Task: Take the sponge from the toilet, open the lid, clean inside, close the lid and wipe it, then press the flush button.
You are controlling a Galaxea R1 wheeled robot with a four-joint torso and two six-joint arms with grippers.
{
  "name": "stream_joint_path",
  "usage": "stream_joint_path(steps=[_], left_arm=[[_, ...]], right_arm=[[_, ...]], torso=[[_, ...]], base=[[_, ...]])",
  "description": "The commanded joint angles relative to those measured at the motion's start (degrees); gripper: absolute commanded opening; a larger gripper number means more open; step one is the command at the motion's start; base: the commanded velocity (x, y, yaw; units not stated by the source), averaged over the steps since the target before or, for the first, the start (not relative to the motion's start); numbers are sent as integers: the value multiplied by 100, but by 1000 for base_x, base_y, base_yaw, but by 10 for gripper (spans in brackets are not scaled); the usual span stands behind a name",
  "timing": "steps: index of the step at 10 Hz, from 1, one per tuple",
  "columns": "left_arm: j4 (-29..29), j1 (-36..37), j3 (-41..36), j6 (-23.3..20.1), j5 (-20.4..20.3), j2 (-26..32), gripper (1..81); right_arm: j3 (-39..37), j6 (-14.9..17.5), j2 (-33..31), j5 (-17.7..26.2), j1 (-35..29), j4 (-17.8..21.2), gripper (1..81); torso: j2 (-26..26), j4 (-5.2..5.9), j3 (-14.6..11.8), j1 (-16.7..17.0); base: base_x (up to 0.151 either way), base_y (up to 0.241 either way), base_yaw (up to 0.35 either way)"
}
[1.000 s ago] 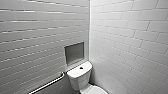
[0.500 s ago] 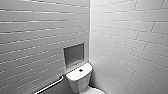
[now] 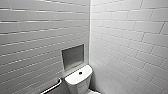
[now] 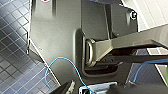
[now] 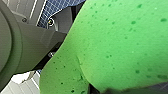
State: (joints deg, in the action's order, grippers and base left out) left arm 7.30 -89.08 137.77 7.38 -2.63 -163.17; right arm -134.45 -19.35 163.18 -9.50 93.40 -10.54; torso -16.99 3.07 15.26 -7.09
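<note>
Right wrist view shows you the right gripper point(image 5: 111, 89) clamped on the green sponge point(image 5: 120, 37); in the head view, the flush button point(image 3: 80, 73) sits atop the toilet point(image 3: 78, 83).

Left arm: the dark wrist plate point(image 4: 55, 37) faces the wrist camera. The jointed bar point(image 4: 130, 45) extends across it from a ringed pivot point(image 4: 90, 51). A thin blue cable point(image 4: 62, 60) loops in front of the plate.

Right arm: the grey rounded wrist housing point(image 5: 22, 42) sits beside the sponge point(image 5: 120, 42). The right gripper point(image 5: 105, 89) is clamped on the sponge and holds it clear of the floor, close to the camera. A dark part of the gripper shows at the sponge's edge.
</note>
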Motion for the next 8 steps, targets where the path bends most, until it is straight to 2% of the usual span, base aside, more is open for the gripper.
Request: stream_joint_path(steps=[1,8], left_arm=[[-18,167,-74,-8,325,56,811],[-18,167,-74,-8,325,56,811]], right_arm=[[69,19,-38,255,-142,-97,10],[52,27,6,255,-124,-175,10]], torso=[[0,0,0,0],[0,0,0,-2]], base=[[112,0,0],[106,0,0]])
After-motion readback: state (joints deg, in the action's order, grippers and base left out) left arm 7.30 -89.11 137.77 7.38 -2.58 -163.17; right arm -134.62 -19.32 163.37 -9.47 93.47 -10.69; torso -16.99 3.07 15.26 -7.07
